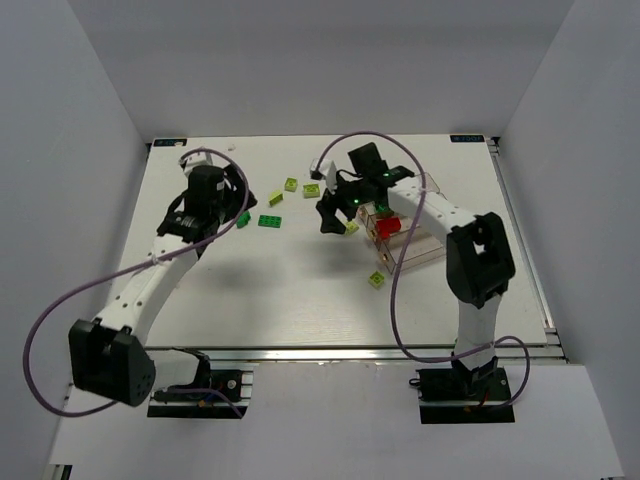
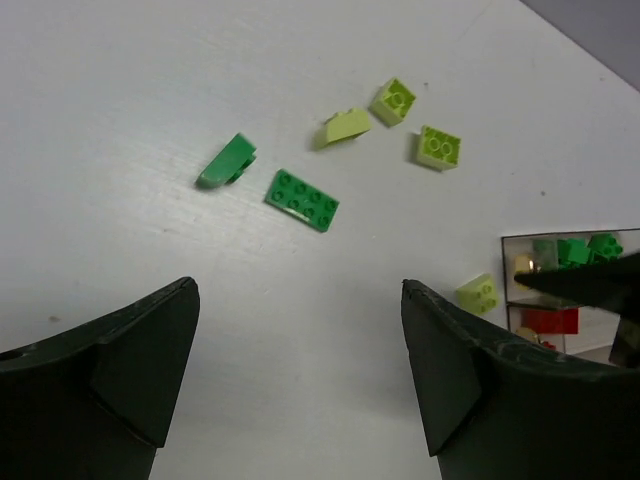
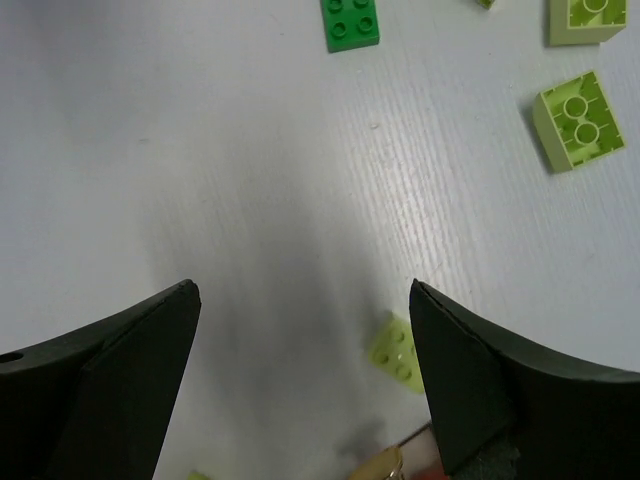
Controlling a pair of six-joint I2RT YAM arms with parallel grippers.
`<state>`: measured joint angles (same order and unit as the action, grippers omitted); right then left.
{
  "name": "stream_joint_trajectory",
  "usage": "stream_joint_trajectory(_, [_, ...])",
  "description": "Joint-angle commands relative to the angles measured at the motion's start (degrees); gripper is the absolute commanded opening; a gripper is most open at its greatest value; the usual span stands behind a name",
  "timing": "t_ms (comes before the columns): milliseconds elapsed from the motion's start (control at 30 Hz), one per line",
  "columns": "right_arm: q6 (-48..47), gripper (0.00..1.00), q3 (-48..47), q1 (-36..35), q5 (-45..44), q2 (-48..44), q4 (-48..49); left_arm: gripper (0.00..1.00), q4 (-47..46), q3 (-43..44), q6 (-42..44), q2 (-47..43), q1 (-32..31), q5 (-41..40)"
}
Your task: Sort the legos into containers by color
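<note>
Nearest the bases: lone lime brick [image 1: 376, 280] on the table, just in front of the containers [image 1: 425, 250]. Red brick [image 1: 388, 227] and dark green bricks [image 2: 575, 248] already in the bins.

Right gripper [image 3: 300, 290]: spread wide, empty, over the table by the tray's left end. Small lime brick [image 3: 398, 350] below, close to its right finger.

Left gripper [image 2: 298, 288]: likewise apart, holding nothing.

Dark green flat brick [image 2: 302, 200] straight ahead of left gripper. Long axis nearly parallel to the jaw line, so probably needs a wrist turn first. Sloped dark green brick [image 2: 227, 162] just left of it. Left arm nearer to both.

Farther out: three lime bricks [image 2: 394, 100].
</note>
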<state>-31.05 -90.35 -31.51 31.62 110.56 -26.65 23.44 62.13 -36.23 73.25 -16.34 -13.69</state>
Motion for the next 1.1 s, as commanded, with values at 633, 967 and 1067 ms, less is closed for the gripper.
stream_joint_trajectory(633, [9.3,0.9,-39.6,-10.9,-13.2,34.9,6.4,0.92,18.7,-8.3,-6.6,-20.6,1.0,-7.6])
stream_joint_trajectory(967, [7.7,0.85,-40.3,-12.4,-12.3,38.1,8.5,0.92,21.7,-7.0,-8.6,-21.3,1.0,-8.5])
stream_joint_trajectory(1067, [7.4,0.8,-39.6,-12.7,-13.2,38.1,8.3,0.92,22.1,-7.5,-9.5,-22.1,0.9,-8.9])
